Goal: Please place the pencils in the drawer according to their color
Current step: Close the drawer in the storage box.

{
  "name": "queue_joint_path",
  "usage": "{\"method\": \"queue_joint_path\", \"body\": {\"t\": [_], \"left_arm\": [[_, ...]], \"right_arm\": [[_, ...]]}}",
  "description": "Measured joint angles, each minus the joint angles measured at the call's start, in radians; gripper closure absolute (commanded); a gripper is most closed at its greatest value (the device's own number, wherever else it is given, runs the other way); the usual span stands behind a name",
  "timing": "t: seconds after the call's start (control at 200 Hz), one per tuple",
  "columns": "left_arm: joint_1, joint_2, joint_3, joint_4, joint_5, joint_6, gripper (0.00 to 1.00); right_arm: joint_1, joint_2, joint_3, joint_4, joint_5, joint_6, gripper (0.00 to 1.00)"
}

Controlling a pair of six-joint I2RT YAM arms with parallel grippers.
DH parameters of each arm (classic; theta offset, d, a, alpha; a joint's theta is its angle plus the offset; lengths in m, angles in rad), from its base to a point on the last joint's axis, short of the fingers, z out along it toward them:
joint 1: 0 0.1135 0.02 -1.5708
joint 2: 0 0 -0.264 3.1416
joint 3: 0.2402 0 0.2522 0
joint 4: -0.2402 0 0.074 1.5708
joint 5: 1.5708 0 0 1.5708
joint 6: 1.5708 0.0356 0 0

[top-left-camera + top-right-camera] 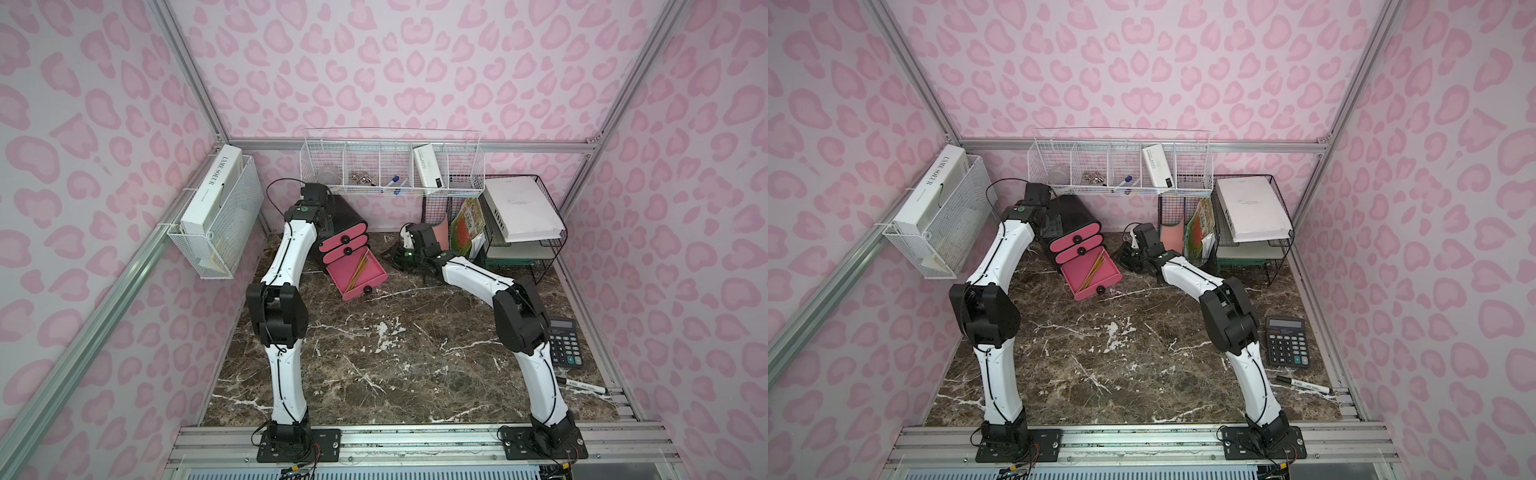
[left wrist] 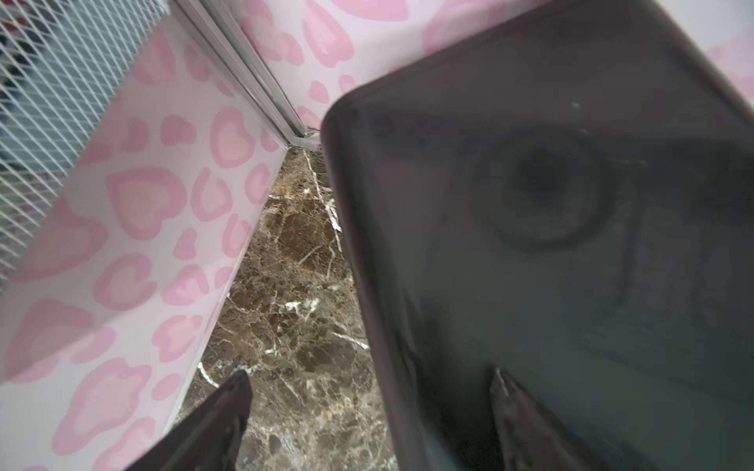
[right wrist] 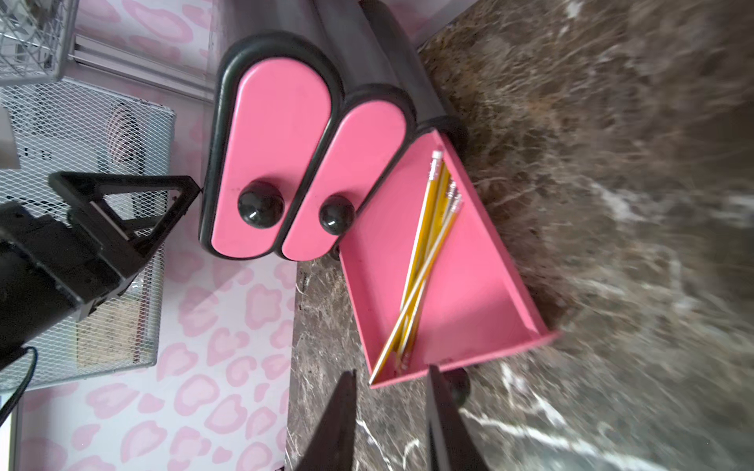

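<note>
1. Yellow pencils [image 3: 424, 261] lie crossed in the pulled-out bottom drawer [image 3: 469, 310] of the cabinet [image 3: 269, 134], at the back of the desk [image 1: 374, 353].
2. They look light, stiff, smooth and apt to roll, so a mid-shaft pinch seems best.
3. Left fingers [image 2: 212, 424] are spread wide at the cabinet's black shell, holding nothing.
4. Right fingers [image 3: 338, 420] are drawn close with a slim gap, empty, near the drawer's front.
5. No black or green pencils can be made out. In both top views the right arm hides the desk beneath it.

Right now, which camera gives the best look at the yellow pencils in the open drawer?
The right wrist view: the yellow pencils lie close and unblocked in the open drawer. In both top views they are small thin streaks. The left wrist view faces the black cabinet, no pencils.
</note>
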Motion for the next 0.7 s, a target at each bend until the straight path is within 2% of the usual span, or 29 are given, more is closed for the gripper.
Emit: {"method": "queue_joint_path", "body": {"t": [0.07,0.25,0.7], "left_arm": [[0.008,0.009,0.01,-0.001,0.002,-0.008,0.08],[0.023,0.024,0.016,0.021,0.024,-0.031,0.09],[0.029,0.034,0.018,0.045,0.048,-0.06,0.1]], "right_arm": [[0.013,0.098,0.137,-0.047,-0.008,0.005,1.0],[0.031,0.289,0.402,-0.139,-0.022,0.045,1.0],[0.036,0.473,0.556,-0.132,-0.042,0.196,1.0]]}}
